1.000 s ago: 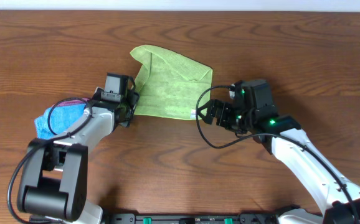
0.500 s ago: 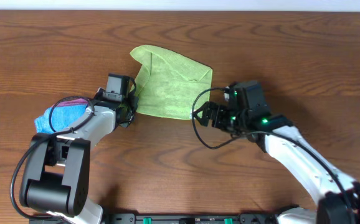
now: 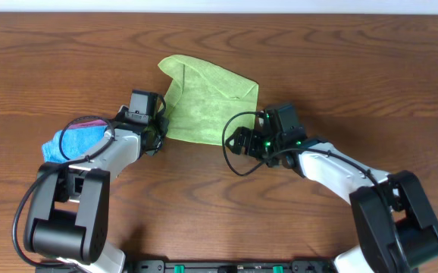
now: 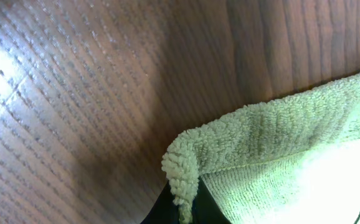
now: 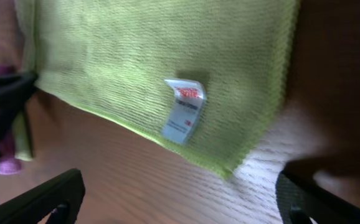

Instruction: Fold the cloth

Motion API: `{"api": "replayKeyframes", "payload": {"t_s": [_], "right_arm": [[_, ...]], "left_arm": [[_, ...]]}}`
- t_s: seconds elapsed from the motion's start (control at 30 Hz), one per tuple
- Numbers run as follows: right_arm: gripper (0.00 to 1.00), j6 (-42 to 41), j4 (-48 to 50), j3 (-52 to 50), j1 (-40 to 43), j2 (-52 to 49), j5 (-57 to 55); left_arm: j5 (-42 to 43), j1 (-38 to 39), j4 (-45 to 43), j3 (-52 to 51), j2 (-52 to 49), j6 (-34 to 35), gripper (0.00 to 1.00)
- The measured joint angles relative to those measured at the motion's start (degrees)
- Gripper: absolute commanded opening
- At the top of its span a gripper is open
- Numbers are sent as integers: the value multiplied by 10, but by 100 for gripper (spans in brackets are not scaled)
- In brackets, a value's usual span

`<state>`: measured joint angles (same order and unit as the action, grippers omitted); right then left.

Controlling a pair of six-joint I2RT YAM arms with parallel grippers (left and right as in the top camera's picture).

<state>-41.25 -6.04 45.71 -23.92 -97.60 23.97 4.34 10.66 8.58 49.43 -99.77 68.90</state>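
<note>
Overhead, I am seeing my left gripper (image 3: 161,127) clamped on the near-left corner of the cloth (image 3: 204,98), where a second ago its jaws were standing apart. The left wrist camera is showing that corner's fluffy edge pinched and curling against the table (image 3: 355,61). My right gripper (image 3: 235,141) is coming in from the right and is now hanging just beside the near-right corner, jaws spread wide and holding nothing. Its wrist view is framing the white tag (image 5: 183,111) and the corner just ahead of my two fingers (image 5: 46,198). The cloth itself is lying loosely rumpled near the table's middle, its far part turned over on itself, not shifted by any of this. I am judging that one corner is secured and the second grasp is coming next. Only with both near corners held can I be lifting them over toward the far edge.
</note>
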Motion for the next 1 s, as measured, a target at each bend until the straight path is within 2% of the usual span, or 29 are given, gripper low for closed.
{"api": "replayKeyframes", "payload": {"t_s": [0.17, 0.37, 0.4, 0.43, 0.47, 0.8, 1.0], "right_arm": [[78, -13, 27, 0, 0, -15, -3], [48, -23, 51, 0, 0, -33, -15], [41, -23, 52, 0, 0, -34, -19], [29, -23, 53, 0, 0, -37, -22], [1, -20, 53, 0, 0, -38, -26], [1, -17, 52, -1, 0, -41, -43], [1, -10, 23, -1, 0, 16, -46]], "left_arm": [[0, 0, 0, 0, 0, -17, 6], [0, 0, -1, 0, 0, -34, 6], [0, 0, -1, 0, 0, -37, 6], [0, 0, -1, 0, 0, -43, 6], [0, 0, -1, 0, 0, -47, 6], [4, 0, 3, 2, 0, -116, 6], [13, 0, 63, 60, 0, -174, 6]]}}
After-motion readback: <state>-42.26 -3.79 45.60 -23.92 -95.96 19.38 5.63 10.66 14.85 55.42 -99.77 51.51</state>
